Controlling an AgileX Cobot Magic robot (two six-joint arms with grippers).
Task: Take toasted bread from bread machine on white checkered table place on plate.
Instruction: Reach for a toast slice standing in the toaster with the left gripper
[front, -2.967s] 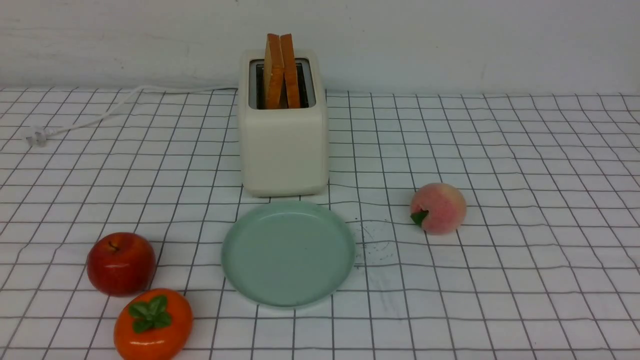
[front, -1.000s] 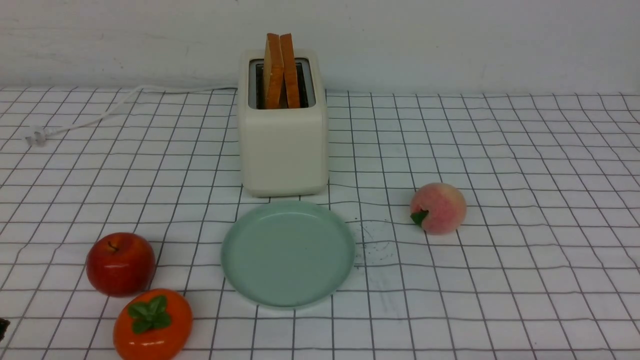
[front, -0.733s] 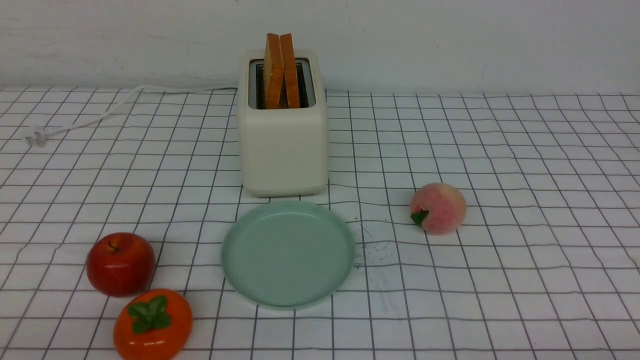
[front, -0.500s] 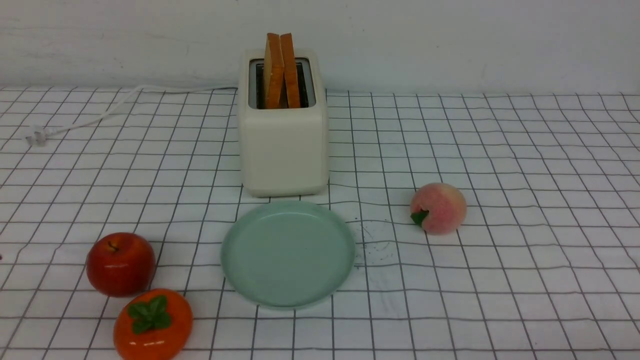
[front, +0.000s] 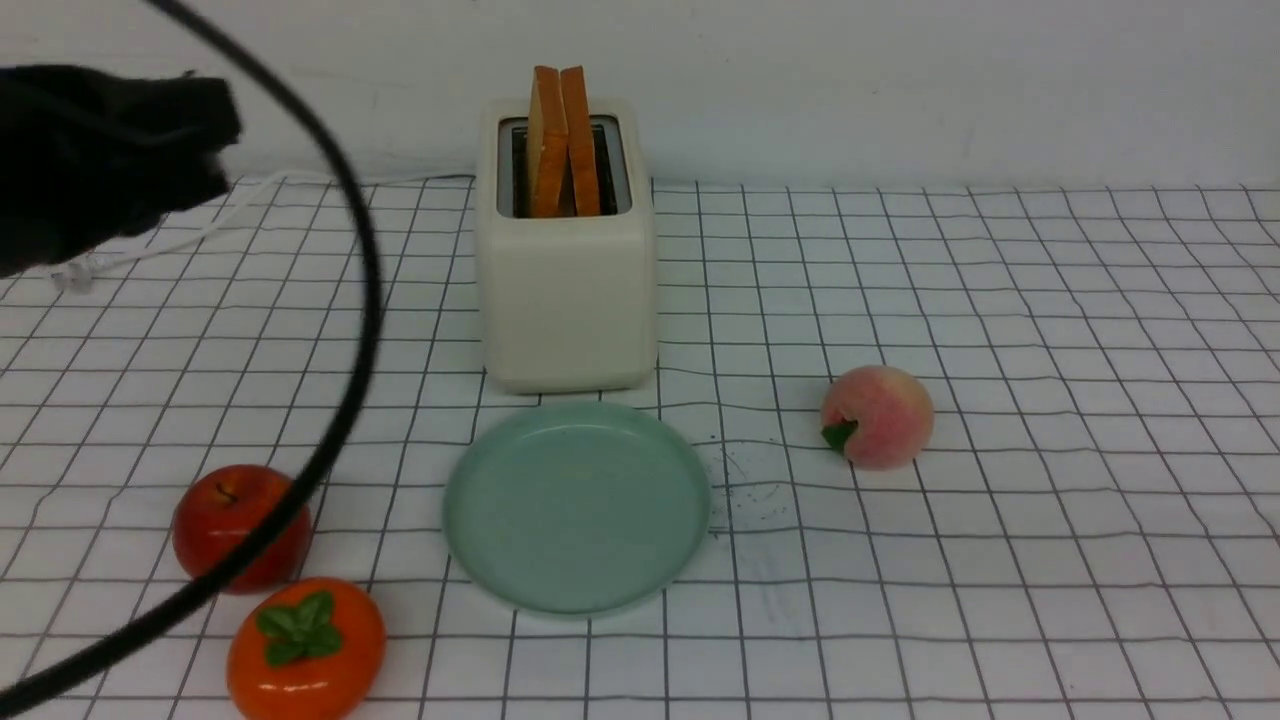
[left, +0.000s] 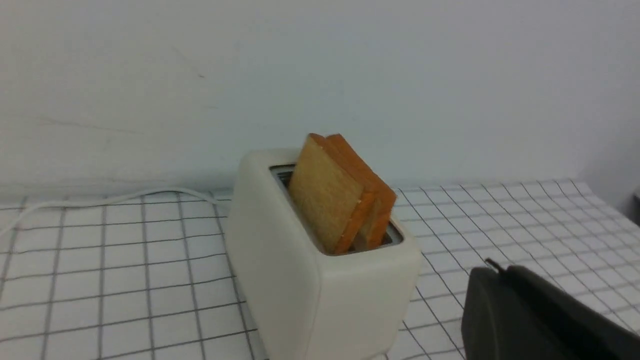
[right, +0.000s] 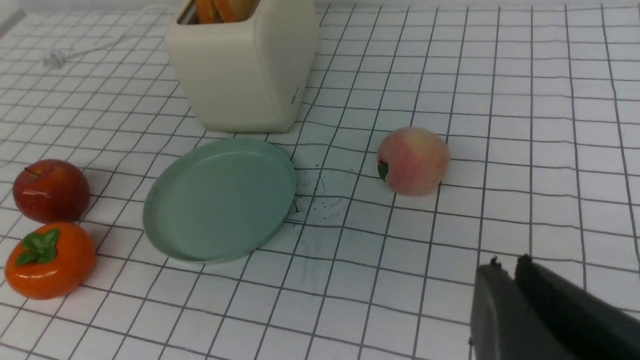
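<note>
Two slices of toasted bread (front: 562, 140) stand upright, side by side, in the slots of the cream bread machine (front: 567, 290) at the back of the white checkered table (front: 1000, 300). The mint-green plate (front: 576, 505) lies bare just in front of it. My left arm (front: 100, 150) shows as a dark mass at the upper left of the front view. In the left wrist view the left gripper (left: 500, 270) is shut on nothing, hanging beside the bread machine (left: 320, 295) and short of the toasted bread (left: 330, 197). My right gripper (right: 506, 265) is shut and holds nothing, above bare cloth on the near side of the peach.
A peach (front: 877, 416) lies right of the plate. A red apple (front: 240, 525) and an orange persimmon (front: 305, 648) sit at the front left. The left arm's black cable (front: 350, 400) arcs across the left side. The white power cord (front: 300, 180) trails left along the wall.
My left arm and its cable have swung into the front view at the upper left. The bread, bread machine, plate and fruit have not moved.
</note>
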